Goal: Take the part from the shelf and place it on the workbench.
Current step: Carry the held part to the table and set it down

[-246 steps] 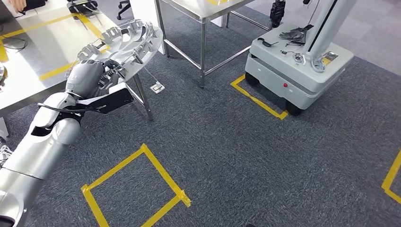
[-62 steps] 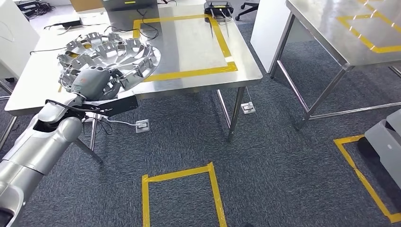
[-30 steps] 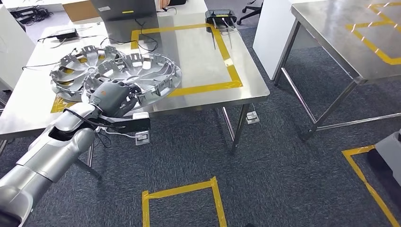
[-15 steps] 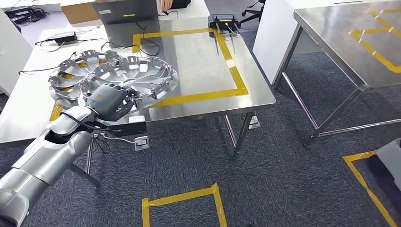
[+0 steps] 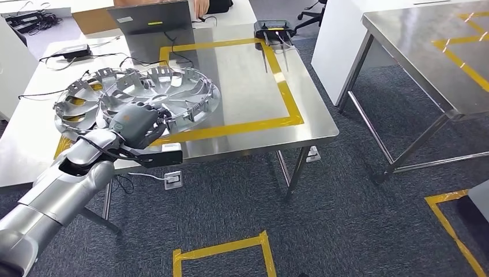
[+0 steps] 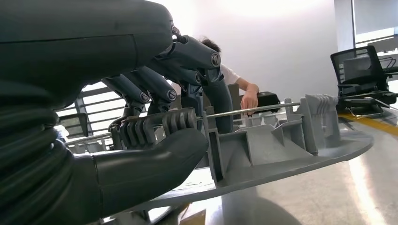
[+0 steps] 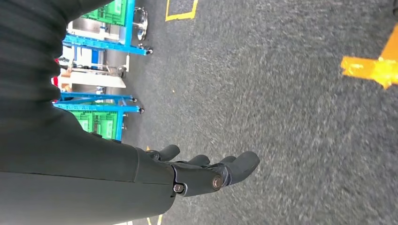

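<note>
Two hands to note. Left hand [image 5: 134, 121] grips a silver hubcap [image 5: 167, 95] by its near rim; in the left wrist view the thumb [image 6: 155, 159] sits above the rim's flat edge, against the outside of the clips, and the dark fingers [image 6: 187, 61] curl over the clips, clamped on the hubcap [image 6: 281, 145]. Hubcap is held roughly flat over the near left part of the workbench [image 5: 242, 75], inner side up; whether it touches the top or hangs just above it is hard to tell. Its far left edge overlaps a second hubcap [image 5: 75, 107] lying on the bench. Yellow tape rectangle [image 5: 288, 98] marks the bench top, and the held hubcap covers its near left corner. Laptop [image 5: 153, 29] stands at the far edge, a black router [image 5: 274, 26] with antennas at the far right corner, cables run along the far left. A person's hand [image 5: 202, 7] shows behind the laptop.

Right hand [image 7: 206, 173] hangs over grey carpet [image 7: 281, 117], fingers apart and loosely bent, holding nothing. Blue racks with green bins [image 7: 105, 122] stand in the distance. Yellow tape outline [image 5: 222, 254] on the floor in front of the bench; a second steel table [image 5: 427, 40] stands to the right.
</note>
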Tool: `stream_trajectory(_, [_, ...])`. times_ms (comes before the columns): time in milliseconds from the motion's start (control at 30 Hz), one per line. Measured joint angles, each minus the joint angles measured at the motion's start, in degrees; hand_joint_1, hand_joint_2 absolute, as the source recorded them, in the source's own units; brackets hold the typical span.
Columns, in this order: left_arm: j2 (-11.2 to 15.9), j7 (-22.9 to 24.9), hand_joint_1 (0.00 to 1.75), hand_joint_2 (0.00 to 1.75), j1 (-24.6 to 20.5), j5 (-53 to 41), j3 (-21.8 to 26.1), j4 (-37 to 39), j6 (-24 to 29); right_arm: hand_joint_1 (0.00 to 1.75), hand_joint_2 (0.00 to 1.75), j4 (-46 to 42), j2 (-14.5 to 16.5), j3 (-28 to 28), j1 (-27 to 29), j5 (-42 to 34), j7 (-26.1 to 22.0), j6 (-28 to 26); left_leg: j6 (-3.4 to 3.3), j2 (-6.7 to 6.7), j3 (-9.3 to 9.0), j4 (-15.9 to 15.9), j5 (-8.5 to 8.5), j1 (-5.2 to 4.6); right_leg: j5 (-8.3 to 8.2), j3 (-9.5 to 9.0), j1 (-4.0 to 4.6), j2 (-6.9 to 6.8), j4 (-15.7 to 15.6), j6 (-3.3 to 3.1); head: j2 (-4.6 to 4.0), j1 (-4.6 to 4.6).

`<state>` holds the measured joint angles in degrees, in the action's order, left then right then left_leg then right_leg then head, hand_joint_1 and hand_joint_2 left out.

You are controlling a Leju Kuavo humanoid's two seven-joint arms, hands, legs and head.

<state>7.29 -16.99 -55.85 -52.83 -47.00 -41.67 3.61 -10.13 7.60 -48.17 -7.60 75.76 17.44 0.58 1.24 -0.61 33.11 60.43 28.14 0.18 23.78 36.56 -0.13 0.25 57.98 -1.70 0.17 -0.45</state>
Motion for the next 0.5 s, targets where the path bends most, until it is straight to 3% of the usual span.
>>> stream_trajectory(33, [0.02, 0.00, 1.75, 1.75, -0.05, 0.01, -0.01, -0.05, 0.03, 0.00, 1.75, -0.01, 0.02, 0.00, -0.03, 0.00, 0.05, -0.02, 0.17, 0.10, 1.07, 2.08, 0.75, 0.06, 0.15, -0.52, -0.10, 0.02, -0.11, -0.32, 0.00, -0.07])
stream_trajectory(100, [-0.01, -0.04, 1.75, 1.75, -0.09, 0.02, -0.18, -0.08, 0.00, 0.00, 1.75, -0.01, 0.03, 0.00, -0.10, -0.03, 0.21, 0.06, 0.43, 0.24, 5.11, 8.88, 3.12, 0.17, 0.73, -1.15, -0.16, 0.04, -0.14, -0.74, -0.01, -0.20])
stream_trajectory(167, [-0.10, -0.09, 1.75, 1.75, -0.02, 0.01, -0.58, -0.04, -0.15, 0.00, 1.75, 0.00, 0.03, 0.00, -0.11, -0.13, 0.35, 0.16, 0.63, 0.26, 8.80, 13.75, 4.31, 0.24, 1.45, -1.73, -0.14, 0.15, 0.04, -0.79, -0.01, -0.19])
stream_trajectory(200, [-0.15, -0.08, 1.75, 1.75, -0.02, -0.01, -0.79, -0.03, -0.27, 0.00, 1.75, 0.01, 0.04, 0.00, -0.04, -0.17, 0.37, 0.19, 0.65, 0.26, 9.39, 13.53, 3.39, 0.24, 1.87, -2.11, -0.14, 0.24, 0.17, -0.75, 0.00, -0.19])
stream_trajectory(233, [-0.18, -0.04, 1.75, 1.75, -0.08, -0.02, -0.98, -0.02, -0.38, 0.00, 1.75, 0.01, 0.07, 0.00, 0.04, -0.19, 0.32, 0.19, 0.55, 0.27, 8.82, 11.01, 1.18, 0.24, 2.34, -2.59, -0.15, 0.33, 0.32, -0.64, 0.00, -0.19])
stream_trajectory(267, [-0.21, 0.01, 1.75, 1.75, -0.15, -0.03, -1.11, -0.01, -0.48, 0.00, 1.75, 0.01, 0.11, 0.00, 0.12, -0.20, 0.27, 0.19, 0.41, 0.28, 7.59, 7.25, -1.58, 0.23, 2.83, -3.06, -0.15, 0.40, 0.47, -0.50, 0.00, -0.19])
stream_trajectory(333, [-0.25, 0.03, 1.75, 1.75, -0.41, -0.06, -1.39, 0.07, -0.59, 0.00, 1.75, 0.01, 0.20, 0.00, 0.11, -0.20, 0.19, 0.16, 0.00, 0.32, 5.25, 0.74, -4.36, -0.01, 3.64, -3.67, -0.07, 0.48, 0.69, -0.02, 0.00, -0.19])
stream_trajectory(400, [-0.40, 0.03, 1.75, 1.75, -0.66, -0.13, -1.69, 0.14, -0.63, 0.00, 1.75, 0.00, 0.22, 0.00, 0.03, -0.22, 0.19, 0.13, -0.58, 0.30, 4.46, -1.25, -4.13, -0.23, 4.02, -3.78, 0.04, 0.48, 0.83, 0.61, 0.00, -0.16])
stream_trajectory(500, [-0.57, 0.20, 1.75, 1.75, -0.96, -0.30, -2.05, 0.20, -0.62, 0.00, 1.75, 0.00, 0.22, 0.00, 0.05, -0.27, 0.21, 0.01, -1.50, 0.26, 3.58, -1.72, -4.03, 0.02, 4.83, -3.67, 0.02, 0.37, 1.91, 1.50, 0.00, -0.15])
